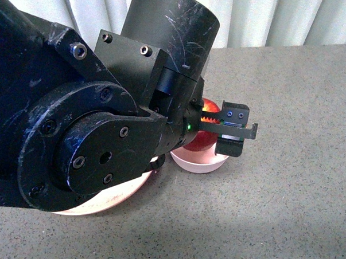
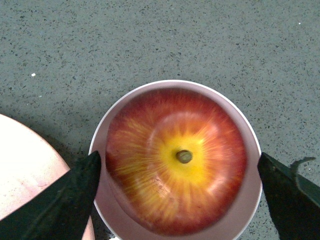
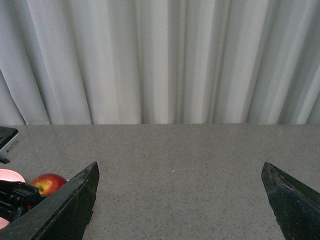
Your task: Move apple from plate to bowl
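Standing well apart, the jaws of the left gripper [image 2: 178,156] hold nothing. One finger shows on each side of the apple [image 2: 176,162], neither touching the fruit. The apple sits stem-up inside the bowl [image 2: 242,212] and fills nearly all of it, leaving only a thin ring of pale pink around it. By that, the transfer looks done and the step in hand is getting the gripper away cleanly.

The fingertips [image 2: 92,165] sit out at the bowl's rim, not inside it. Whether either one brushes the rim is hard to tell from this angle. A straight lift along the gripper's own axis, jaws kept wide, is therefore the safe move. Any sideways drift first could nudge the bowl, which looks light, and the apple sits tall in it.

The plate [image 2: 25,170] lies just beside the bowl on one side, so that way is the tighter one. Elsewhere around the bowl there is only bare speckled table [image 2: 150,40], and above it nothing shows.

In the front view the left arm [image 1: 76,139] bulks over the plate and hides most of it.

The right gripper [image 3: 180,167] hangs well off, jaws apart and empty, facing the grey curtain [image 3: 160,60]. It is not in the way.
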Controlling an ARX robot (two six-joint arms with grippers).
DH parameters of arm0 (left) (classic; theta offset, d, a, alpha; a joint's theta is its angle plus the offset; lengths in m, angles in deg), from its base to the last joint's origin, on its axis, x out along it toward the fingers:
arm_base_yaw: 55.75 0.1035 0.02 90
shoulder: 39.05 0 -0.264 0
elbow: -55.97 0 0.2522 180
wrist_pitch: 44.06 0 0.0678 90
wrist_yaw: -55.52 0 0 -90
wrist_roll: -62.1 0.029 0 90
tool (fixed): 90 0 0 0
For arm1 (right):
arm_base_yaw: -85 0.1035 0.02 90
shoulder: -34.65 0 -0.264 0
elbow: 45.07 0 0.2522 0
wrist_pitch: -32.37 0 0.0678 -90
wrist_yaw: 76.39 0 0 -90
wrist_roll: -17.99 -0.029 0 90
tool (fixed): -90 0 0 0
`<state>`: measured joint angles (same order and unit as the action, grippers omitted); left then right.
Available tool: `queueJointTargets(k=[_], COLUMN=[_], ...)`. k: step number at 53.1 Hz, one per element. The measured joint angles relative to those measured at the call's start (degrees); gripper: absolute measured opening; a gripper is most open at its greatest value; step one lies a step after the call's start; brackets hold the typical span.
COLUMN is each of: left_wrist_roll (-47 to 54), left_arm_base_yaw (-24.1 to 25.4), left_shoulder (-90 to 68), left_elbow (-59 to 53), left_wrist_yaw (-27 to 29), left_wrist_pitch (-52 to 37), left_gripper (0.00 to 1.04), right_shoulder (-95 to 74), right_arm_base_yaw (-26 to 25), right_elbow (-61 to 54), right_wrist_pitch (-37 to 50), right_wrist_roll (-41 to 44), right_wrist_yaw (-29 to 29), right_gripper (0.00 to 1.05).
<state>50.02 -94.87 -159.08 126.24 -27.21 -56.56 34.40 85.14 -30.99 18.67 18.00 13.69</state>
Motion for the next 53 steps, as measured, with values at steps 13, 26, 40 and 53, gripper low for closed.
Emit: queueJointTargets(k=[13,26,40,53], left_wrist_roll=[-0.5,-0.3,0.3,2.7], left_arm_base_yaw=[0.2,1.7,6.9,10.6], left_shoulder=[0.3,3.2,10.6,18.4], left_elbow=[0.0,-2.9,-10.9,-21.6], left_wrist_yaw=[-0.6,1.5,3.0,4.5], left_wrist_pitch=[-0.1,-4.3,-10.1,-12.8], left_gripper=[0.98,0.98,0.98,0.98], right_shoulder=[0.0,0.0,0.0,0.0], right_arm_base_yaw=[0.0,0.0,0.0,0.0], right_elbow=[0.0,0.0,0.0,0.0], right_wrist_pitch=[0.0,0.0,0.0,0.0], right_wrist_roll=[0.0,0.0,0.0,0.0], right_wrist_yaw=[0.0,0.0,0.0,0.0], right_gripper=[0.95,0.95,0.95,0.95])
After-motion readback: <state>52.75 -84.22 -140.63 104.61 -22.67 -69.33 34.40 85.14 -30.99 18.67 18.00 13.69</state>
